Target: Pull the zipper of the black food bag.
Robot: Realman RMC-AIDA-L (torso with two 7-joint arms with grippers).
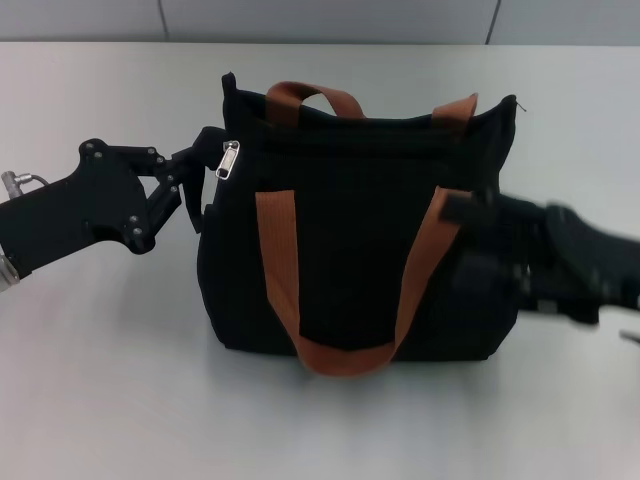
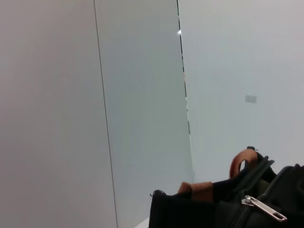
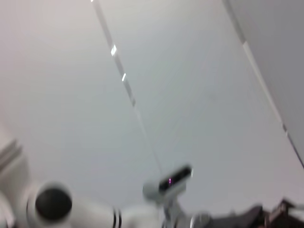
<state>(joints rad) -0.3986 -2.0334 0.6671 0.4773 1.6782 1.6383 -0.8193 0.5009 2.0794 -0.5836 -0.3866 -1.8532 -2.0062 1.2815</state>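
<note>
The black food bag (image 1: 360, 250) stands upright in the middle of the table, with rust-orange strap handles (image 1: 285, 290). The silver zipper pull (image 1: 230, 159) hangs at the bag's upper left corner. It also shows in the left wrist view (image 2: 264, 209), lying on the bag's top (image 2: 190, 213). My left gripper (image 1: 204, 176) is closed at the bag's left end, its fingers on either side of that edge, just left of the pull and not holding it. My right gripper (image 1: 478, 250) is blurred against the bag's right side.
The bag stands on a pale grey table (image 1: 110, 380). A grey panelled wall (image 1: 320, 18) runs along the back. The right wrist view shows wall panels, the robot's left arm and a bit of the bag.
</note>
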